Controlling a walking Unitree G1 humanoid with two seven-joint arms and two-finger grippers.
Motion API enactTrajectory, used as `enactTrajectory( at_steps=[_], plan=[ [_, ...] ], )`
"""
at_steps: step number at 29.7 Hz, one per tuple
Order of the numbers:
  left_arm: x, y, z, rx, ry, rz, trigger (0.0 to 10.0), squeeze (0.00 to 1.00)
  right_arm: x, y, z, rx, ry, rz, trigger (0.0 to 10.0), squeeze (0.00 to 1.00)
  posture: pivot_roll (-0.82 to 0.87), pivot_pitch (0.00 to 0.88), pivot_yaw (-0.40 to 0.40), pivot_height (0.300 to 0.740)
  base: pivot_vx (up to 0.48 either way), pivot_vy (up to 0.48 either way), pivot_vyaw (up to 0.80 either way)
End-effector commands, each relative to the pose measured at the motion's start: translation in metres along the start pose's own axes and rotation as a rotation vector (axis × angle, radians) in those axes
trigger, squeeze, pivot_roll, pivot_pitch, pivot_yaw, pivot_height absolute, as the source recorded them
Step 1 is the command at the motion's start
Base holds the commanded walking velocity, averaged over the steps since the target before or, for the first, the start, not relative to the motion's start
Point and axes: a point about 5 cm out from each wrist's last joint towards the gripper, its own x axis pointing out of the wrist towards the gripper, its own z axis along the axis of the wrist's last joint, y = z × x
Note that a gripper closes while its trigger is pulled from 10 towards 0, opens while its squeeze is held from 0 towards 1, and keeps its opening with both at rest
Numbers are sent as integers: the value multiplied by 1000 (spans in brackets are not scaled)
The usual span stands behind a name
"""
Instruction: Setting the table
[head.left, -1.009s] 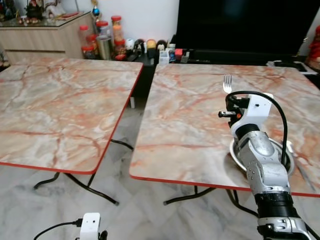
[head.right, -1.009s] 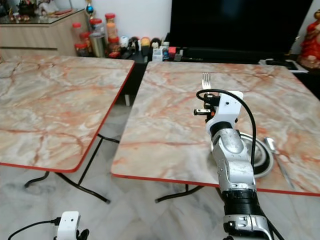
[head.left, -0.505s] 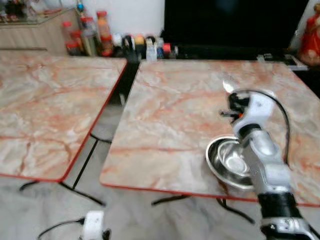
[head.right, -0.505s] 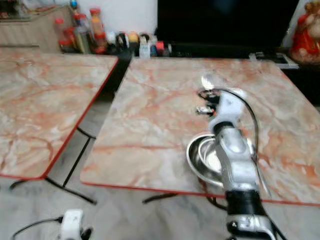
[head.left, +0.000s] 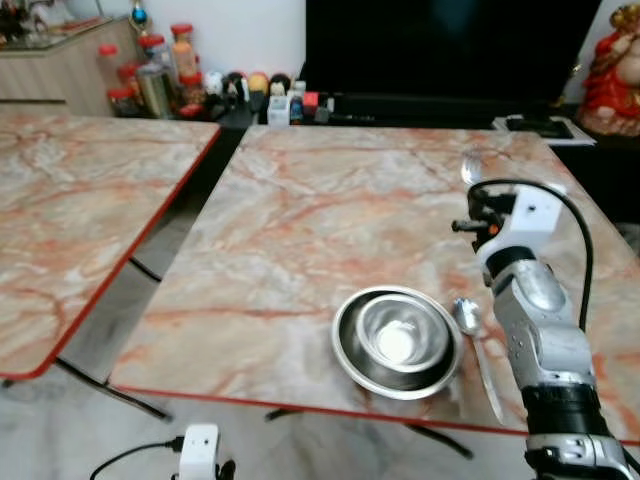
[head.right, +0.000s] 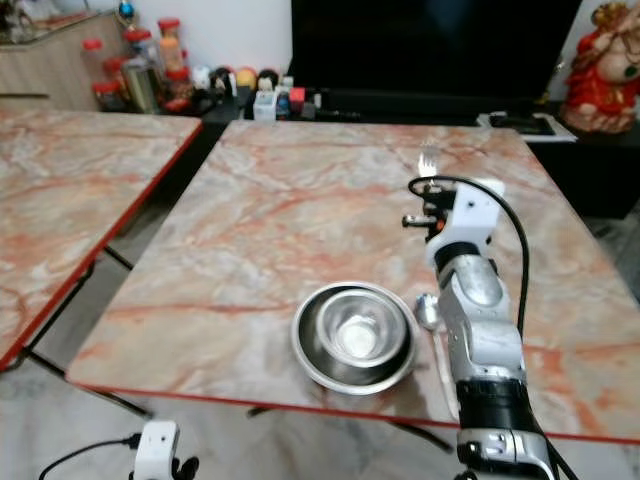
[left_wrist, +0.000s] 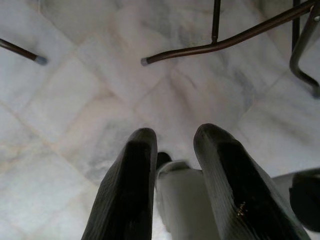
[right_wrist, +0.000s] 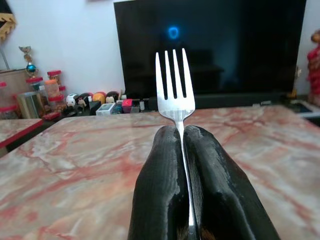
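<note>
My right gripper (right_wrist: 181, 131) is shut on the handle of a silver fork (right_wrist: 174, 85), tines up. It hovers over the right side of the marble table (head.left: 300, 200), and the fork (head.right: 428, 161) rises above the white wrist. Near the table's front edge sits a steel bowl (head.left: 397, 343). A spoon (head.left: 475, 335) lies just to the right of it, between the bowl and my right arm. My left gripper (left_wrist: 175, 137) hangs open low over the floor with nothing held.
A second marble table (head.left: 60, 200) stands to the left across a narrow gap. Behind are a large dark TV (head.left: 450, 45), jars and small items (head.left: 150, 80) and a red statue (head.left: 610, 70). Black table legs (left_wrist: 220, 42) cross the tiled floor.
The camera has swung right and the table with the bowl is now centred. Bowl and spoon have come out from behind my right arm. The fork stays gripped.
</note>
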Motion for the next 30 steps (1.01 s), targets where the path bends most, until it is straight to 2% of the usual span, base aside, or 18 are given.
enactTrajectory(
  at_steps=[1, 9, 17, 22, 30],
  plan=[
    [-2, 4, -4, -4, 11, 13, 10000, 0, 3, 7, 6, -2, -18, 25, 10000, 0, -8, 0, -17, 736, 0, -480, 0],
    [-2, 4, -4, -7, 10, 15, 10000, 0, 3, 7, 7, -1, -17, 24, 10000, 0, -7, 0, -18, 736, 0, -403, 0],
    [-2, 4, -4, -9, 15, 23, 10000, 0, 2, 4, 6, 36, 7, 1, 10000, 0, -11, 0, -21, 736, 0, 0, 0],
    [-2, 4, -5, -8, 19, 21, 10000, 0, 1, 3, -1, 6, 72, 1, 10000, 0, -14, 0, -23, 736, 0, 0, 0],
    [-2, 3, -5, -9, 24, 23, 10000, 0, 1, 12, -7, 50, 129, 55, 10000, 0, -16, 0, -30, 736, 0, 0, 0]
  ],
)
